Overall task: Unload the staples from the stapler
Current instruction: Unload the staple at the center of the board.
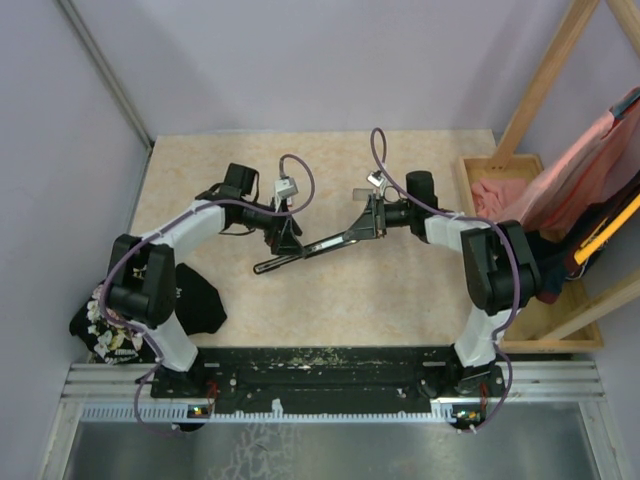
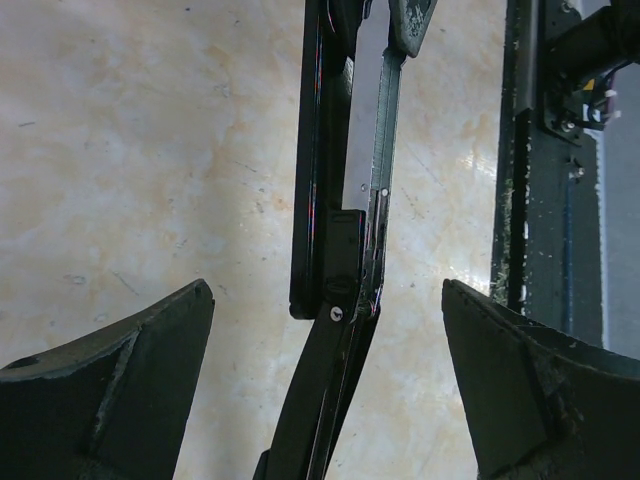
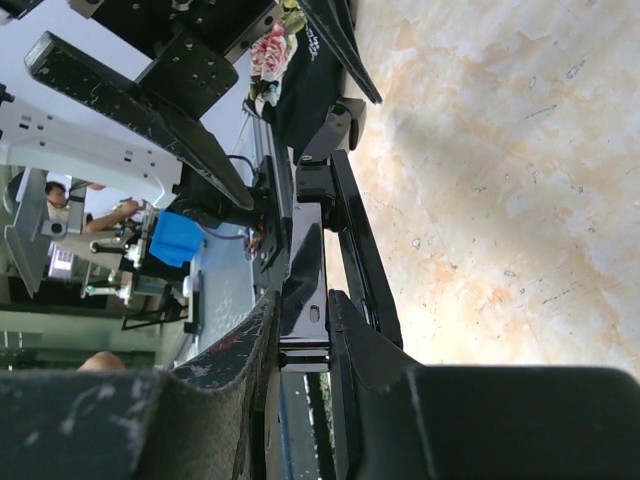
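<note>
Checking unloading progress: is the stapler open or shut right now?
Open: the stapler has its two long arms spread apart from the hinge.

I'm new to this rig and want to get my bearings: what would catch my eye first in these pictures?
A long black stapler, swung open, stretches across the middle of the pale table, with its right end clamped in the right gripper. The left gripper hangs wide open over the stapler's left part. Off to the right, a pink cloth sits in a wooden tray.
</note>
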